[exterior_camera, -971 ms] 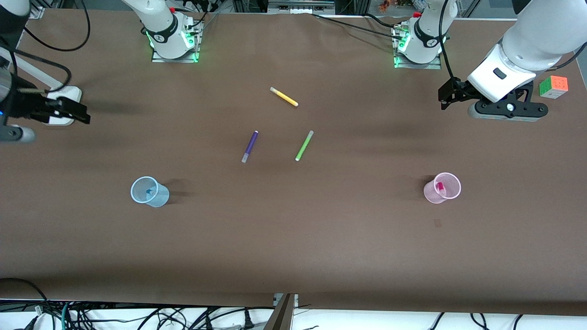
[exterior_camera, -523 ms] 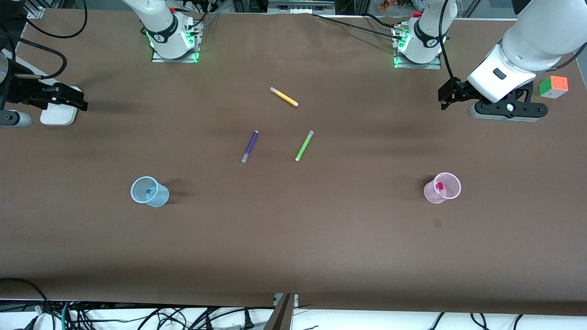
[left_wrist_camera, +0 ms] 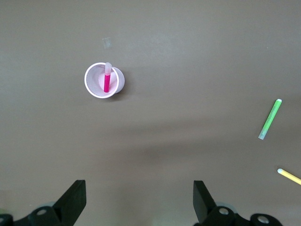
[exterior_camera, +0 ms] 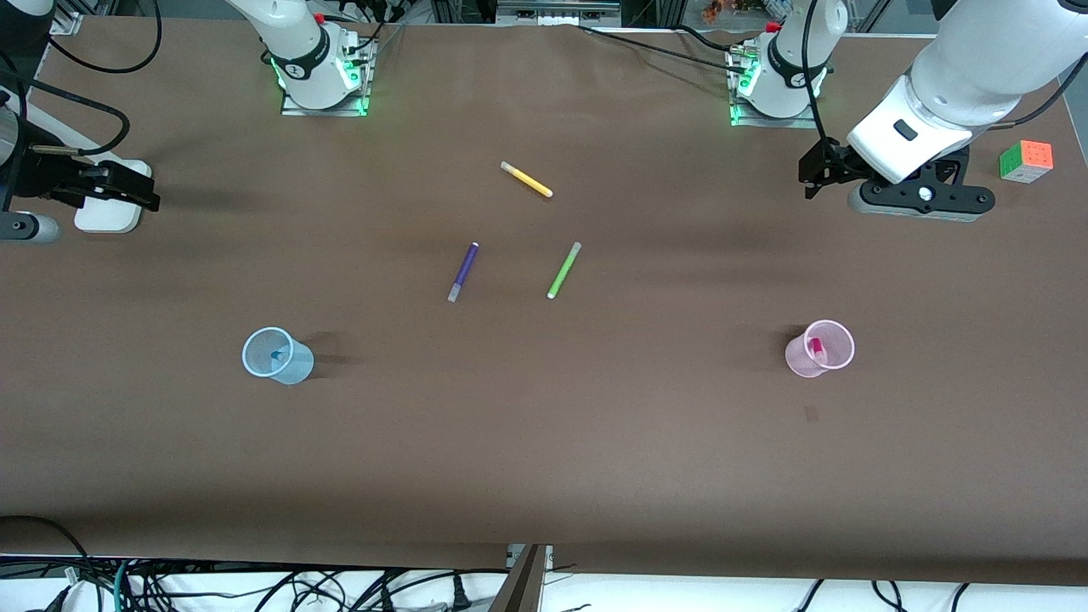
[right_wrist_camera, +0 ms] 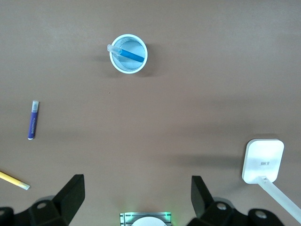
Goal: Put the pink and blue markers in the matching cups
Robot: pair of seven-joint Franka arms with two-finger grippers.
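— Starting at the right arm's end of the table?

— Yes. Right gripper (exterior_camera: 144, 191) first: up over a white box (exterior_camera: 102, 223) at that end, fingers spread wide, nothing held.

— And the blue cup (exterior_camera: 297, 370)?

— Upright on the table, nearer the front camera than the white box and well apart from it. Holds the blue marker (exterior_camera: 276, 355), leaning across the inside with its pale end on the rim, plain to see in the right wrist view (right_wrist_camera: 129, 54).

— Then the loose pens in the middle?

— Three, all lying flat and apart. Purple pen (exterior_camera: 463, 272) first, grey end toward the camera. Yellow pen (exterior_camera: 527, 179) farther from the camera, closer to the arm bases. Green pen (exterior_camera: 563, 270) beside the purple one, toward the left arm's end.

— On to the pink cup (exterior_camera: 799, 361)?

— Upright too, about as near the camera as the blue cup. Contains the pink marker (exterior_camera: 816, 347), propped nearly upright with its paler end above the rim in the left wrist view (left_wrist_camera: 106, 82).

— And the left gripper (exterior_camera: 807, 174)?

— In the air over bare table toward the left arm's end, fingers released and wide apart, gripping nothing. Beside it, at the table's very end, a colour cube (exterior_camera: 1026, 161).
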